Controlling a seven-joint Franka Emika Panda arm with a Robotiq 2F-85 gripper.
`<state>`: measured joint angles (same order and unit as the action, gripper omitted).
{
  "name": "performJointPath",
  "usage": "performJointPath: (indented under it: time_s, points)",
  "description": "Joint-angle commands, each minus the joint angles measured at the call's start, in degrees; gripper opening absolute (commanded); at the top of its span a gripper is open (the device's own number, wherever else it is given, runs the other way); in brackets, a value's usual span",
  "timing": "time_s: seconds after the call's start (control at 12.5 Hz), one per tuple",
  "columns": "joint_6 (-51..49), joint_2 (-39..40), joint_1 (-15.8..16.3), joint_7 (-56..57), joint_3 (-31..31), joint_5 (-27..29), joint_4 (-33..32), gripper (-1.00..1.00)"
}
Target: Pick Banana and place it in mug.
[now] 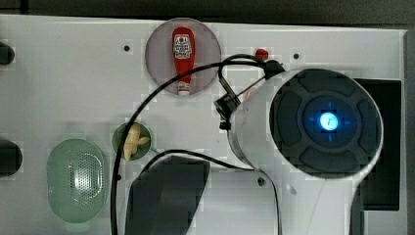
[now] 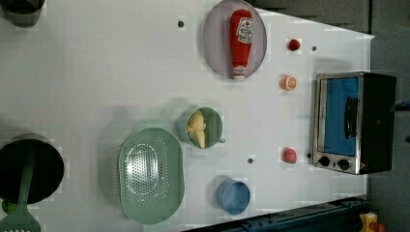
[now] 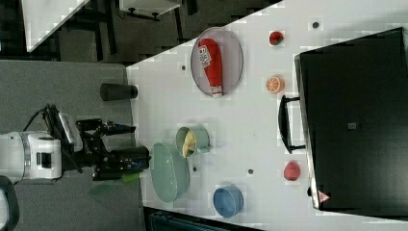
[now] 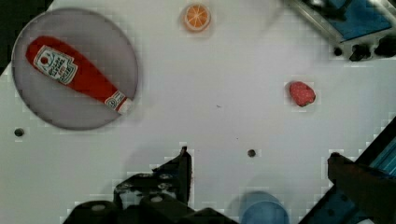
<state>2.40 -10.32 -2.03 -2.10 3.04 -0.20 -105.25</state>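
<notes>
The pale yellow banana (image 1: 132, 141) (image 2: 197, 128) (image 3: 189, 143) lies inside the dark green mug (image 1: 118, 138) (image 2: 216, 126) (image 3: 201, 137), leaning on its wall. The mug stands beside the light green basket. My gripper (image 3: 133, 145) (image 4: 268, 173) is open and holds nothing. In the right view it hangs past the table's left edge, well apart from the mug. In the wrist view its two dark fingers (image 4: 181, 169) stand wide apart over the white table, near the blue cup. The arm's large white body (image 1: 318, 122) covers the top view's right.
A red ketchup bottle (image 2: 241, 42) lies on a grey plate (image 2: 212, 43). An orange slice (image 2: 288, 83), two small red fruits (image 2: 289, 155) (image 2: 294, 45), a blue cup (image 2: 233, 196), the perforated green basket (image 2: 151, 175), a toaster oven (image 2: 353, 122) and a black pot (image 2: 26, 169) stand around.
</notes>
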Motion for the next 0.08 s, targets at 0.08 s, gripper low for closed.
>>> performJointPath:
  time_s: [0.08]
  points:
    - [-0.9,-0.5,-0.3,0.8,0.4,-0.2,-0.3,1.00]
